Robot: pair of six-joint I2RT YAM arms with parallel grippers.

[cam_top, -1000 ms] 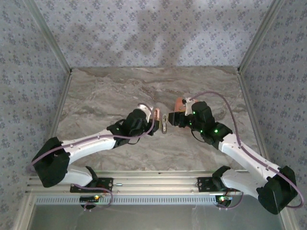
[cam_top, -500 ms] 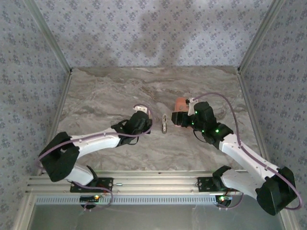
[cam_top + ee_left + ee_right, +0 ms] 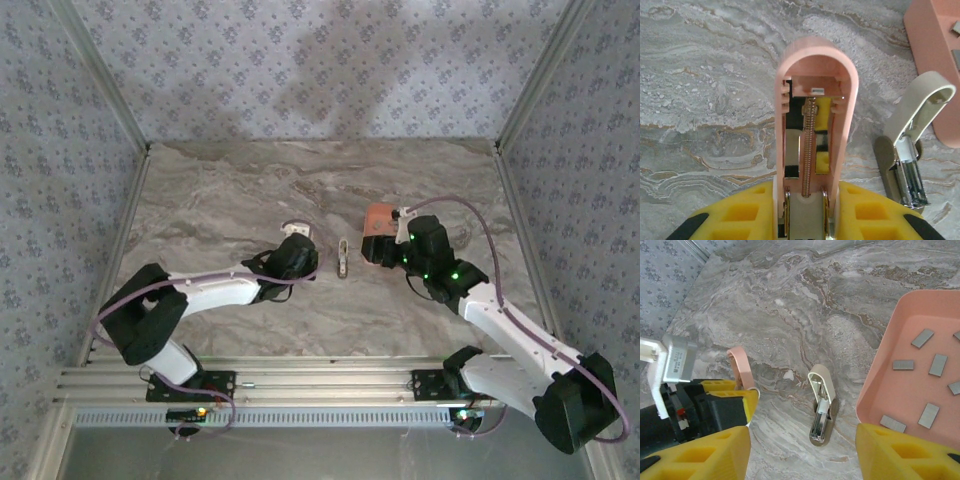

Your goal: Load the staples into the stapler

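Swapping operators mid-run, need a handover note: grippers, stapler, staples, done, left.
Left gripper: shut on the pink stapler shell, spring side facing its camera.
Right gripper: open, empty, over the table beside the tray.
White stapler part: lies on the table between the arms, apart from the shell.
Staples: loose strips in the tray.
Done: stapler is apart. Left: pick a strip, load it, close up.

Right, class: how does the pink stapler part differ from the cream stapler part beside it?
The pink stapler part is clamped in the left pincer; the cream stapler part lies free on the table. The pink one shows a coiled spring inside; the cream one holds a shiny metal channel. Both have one rounded end.
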